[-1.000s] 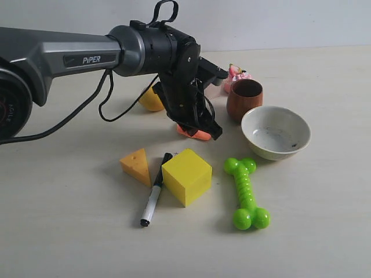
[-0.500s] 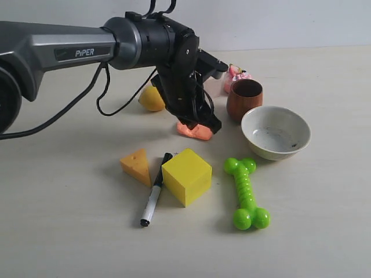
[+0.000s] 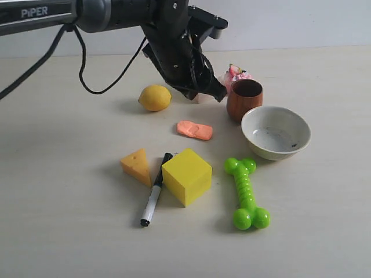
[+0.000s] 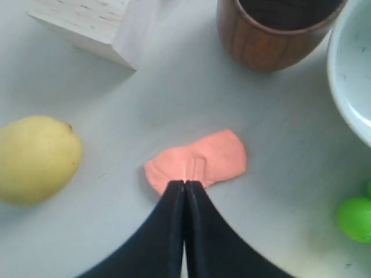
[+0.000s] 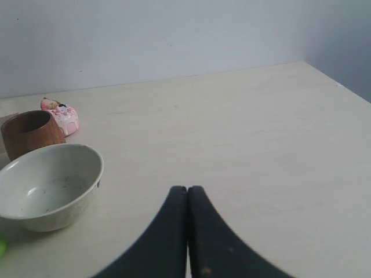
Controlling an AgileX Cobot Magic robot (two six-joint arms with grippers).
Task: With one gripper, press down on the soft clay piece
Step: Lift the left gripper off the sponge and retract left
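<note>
The soft clay piece [image 3: 195, 130] lies flat on the table between the lemon and the bowl, salmon-orange, with a narrow rectangular dent in its top [image 4: 197, 163]. My left gripper [image 3: 219, 95] hangs shut in the air straight above it, clear of the clay; in the left wrist view its closed tips [image 4: 185, 183] point at the clay's near edge. Nothing is between its fingers. My right gripper [image 5: 187, 189] is shut and empty over bare table, off to the side of the bowl; it does not show in the exterior view.
Around the clay: a lemon [image 3: 155, 97], a brown wooden cup [image 3: 244, 98], a white bowl [image 3: 275, 132], a pink toy [image 3: 236, 74], a cheese wedge [image 3: 136, 165], a yellow cube [image 3: 186, 175], a marker [image 3: 154, 191], a green bone toy [image 3: 246, 193]. A pale wooden block [image 4: 93, 26] sits beyond the clay.
The left gripper was down on the clay a second ago; it has since lifted straight up, leaving the clay uncovered with a dent in it.
</note>
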